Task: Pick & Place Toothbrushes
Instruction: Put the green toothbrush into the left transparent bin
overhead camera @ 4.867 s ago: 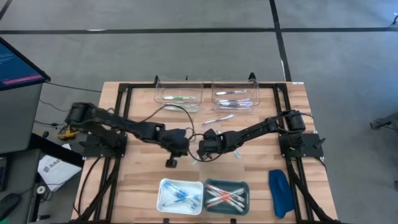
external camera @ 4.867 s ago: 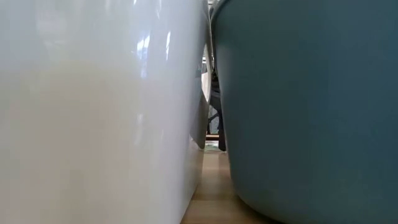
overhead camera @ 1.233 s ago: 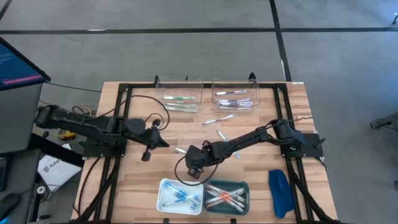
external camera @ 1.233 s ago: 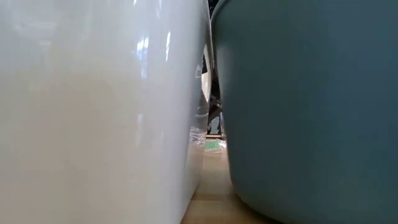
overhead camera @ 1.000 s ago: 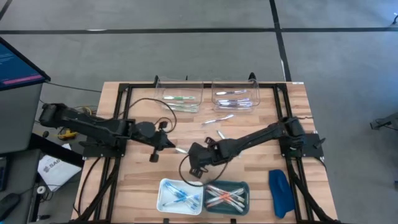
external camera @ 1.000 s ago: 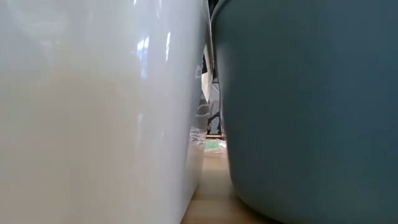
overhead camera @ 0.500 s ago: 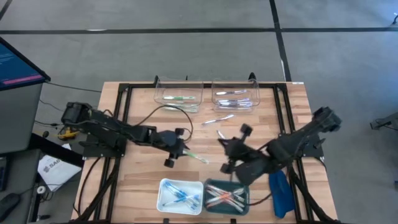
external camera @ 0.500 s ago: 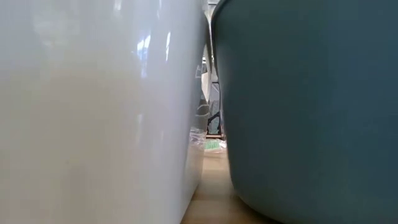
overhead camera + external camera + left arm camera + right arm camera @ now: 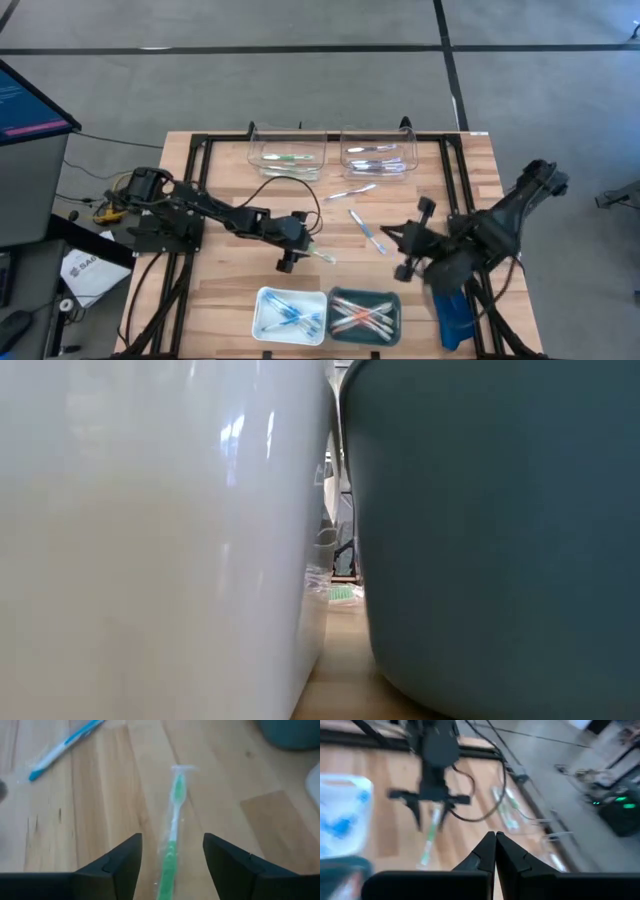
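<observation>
Left gripper [image 9: 170,857] low over the light wooden table [image 9: 230,290], jaws parted. The left wrist view shows the green toothbrush in a clear wrapper [image 9: 172,827] lying flat on the wood in the gap between the two dark fingers [image 9: 120,857], touching neither, its length running straight out ahead of the jaws. High view places the same green toothbrush [image 9: 320,253] just beyond the left gripper [image 9: 290,262], but is too coarse to show the gap.

The left wrist view also shows a blue and white wrapped toothbrush [image 9: 62,747] lying apart, well ahead of the jaws and off to one side.

Right gripper [image 9: 495,851]: fingers pressed together, nothing between them, clear in the right wrist view. That view looks across at the left gripper [image 9: 432,802] with the green toothbrush [image 9: 431,837] under it. From above, the right gripper [image 9: 412,240] sits well away from the green one, beside the same blue wrapped toothbrush [image 9: 366,230].

High view alone shows the bins whole: white oblong tray [image 9: 266,300] with blue brushes, teal oblong tray [image 9: 392,300] with pink and white ones, two clear bins [image 9: 290,150] at the far edge with a few brushes.

Low view: blocked by the white tray wall [image 9: 150,540] and the teal tray wall [image 9: 500,530]; only a green scrap visible in the slit between.
</observation>
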Tool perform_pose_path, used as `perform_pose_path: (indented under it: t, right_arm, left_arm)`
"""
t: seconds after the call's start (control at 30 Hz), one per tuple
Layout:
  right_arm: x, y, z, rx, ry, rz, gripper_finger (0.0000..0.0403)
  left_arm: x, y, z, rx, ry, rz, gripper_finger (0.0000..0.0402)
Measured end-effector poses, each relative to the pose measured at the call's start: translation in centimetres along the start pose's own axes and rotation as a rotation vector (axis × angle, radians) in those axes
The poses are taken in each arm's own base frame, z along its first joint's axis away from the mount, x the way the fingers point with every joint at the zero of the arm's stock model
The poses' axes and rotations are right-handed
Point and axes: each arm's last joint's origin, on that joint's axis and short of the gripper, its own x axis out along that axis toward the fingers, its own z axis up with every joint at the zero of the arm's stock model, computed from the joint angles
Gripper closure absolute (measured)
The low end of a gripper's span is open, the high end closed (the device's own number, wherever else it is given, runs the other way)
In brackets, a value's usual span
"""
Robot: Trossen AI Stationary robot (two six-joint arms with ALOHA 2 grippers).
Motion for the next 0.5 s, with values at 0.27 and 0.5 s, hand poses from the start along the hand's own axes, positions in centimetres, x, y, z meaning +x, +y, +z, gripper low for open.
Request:
perform_pose_path:
  t: [0.27,0.5]
  right_arm:
    - [-3.0,-1.0,-1.6,0.151,-0.172,0.379,0.0398]
    - [-1.3,-2.9,-2.5,0.188,-0.363,0.652,0.0398]
  left_arm:
    - [0.2,0.5,-0.5,-0.067,0.038,0.004,0.0203]
    - [0.1,-0.1,-0.8,-0.058,0.078,-0.020,0.0210]
